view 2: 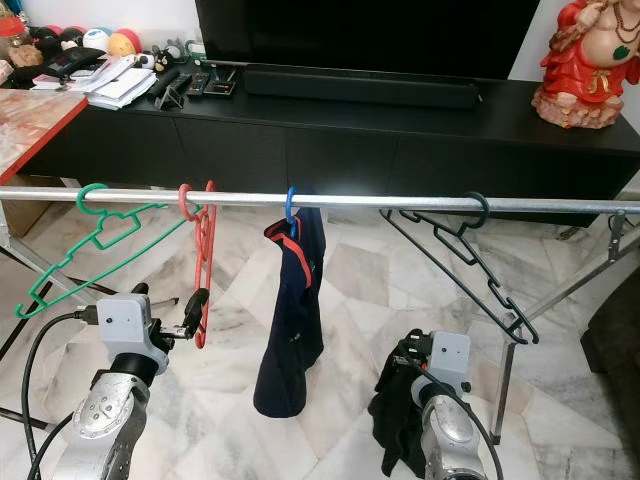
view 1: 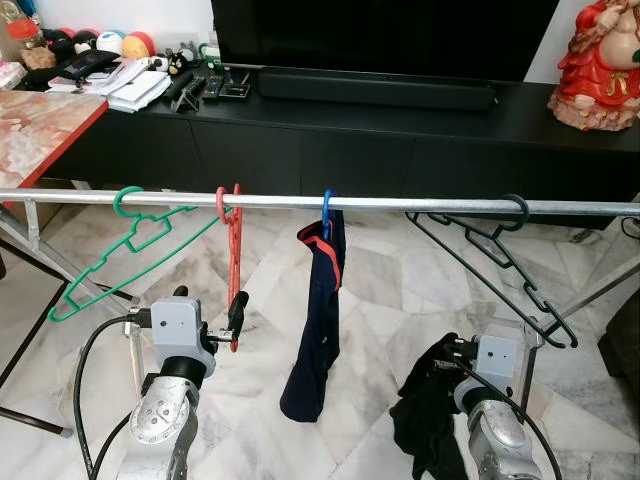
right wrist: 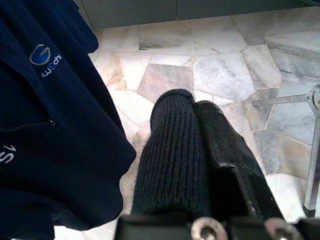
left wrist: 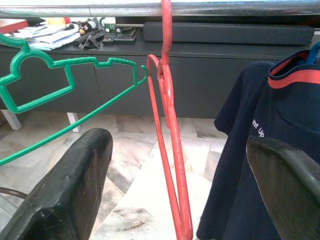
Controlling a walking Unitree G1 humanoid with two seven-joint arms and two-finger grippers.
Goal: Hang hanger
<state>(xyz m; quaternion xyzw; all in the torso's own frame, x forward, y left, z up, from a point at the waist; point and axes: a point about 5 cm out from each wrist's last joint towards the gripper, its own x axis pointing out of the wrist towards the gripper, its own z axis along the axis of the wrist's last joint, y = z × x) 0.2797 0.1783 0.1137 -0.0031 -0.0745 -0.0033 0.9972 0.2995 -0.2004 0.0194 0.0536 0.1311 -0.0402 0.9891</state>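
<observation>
A red hanger point(view 1: 233, 262) hangs by its hook on the metal rail point(view 1: 420, 205), between a green hanger point(view 1: 120, 250) at its 9 o'clock and a navy shirt on a blue hanger point(view 1: 318, 310) at its 3 o'clock. The left gripper point(left wrist: 175, 200) sits at the red hanger's lower end, fingers point(left wrist: 65, 195) spread wide apart with the hanger between them, untouched. The right gripper point(right wrist: 200, 150), low at 5 o'clock, has its fingers closed on a black knitted garment point(view 1: 425, 410). A black hanger point(view 1: 500, 255) hangs toward the rail's right end.
</observation>
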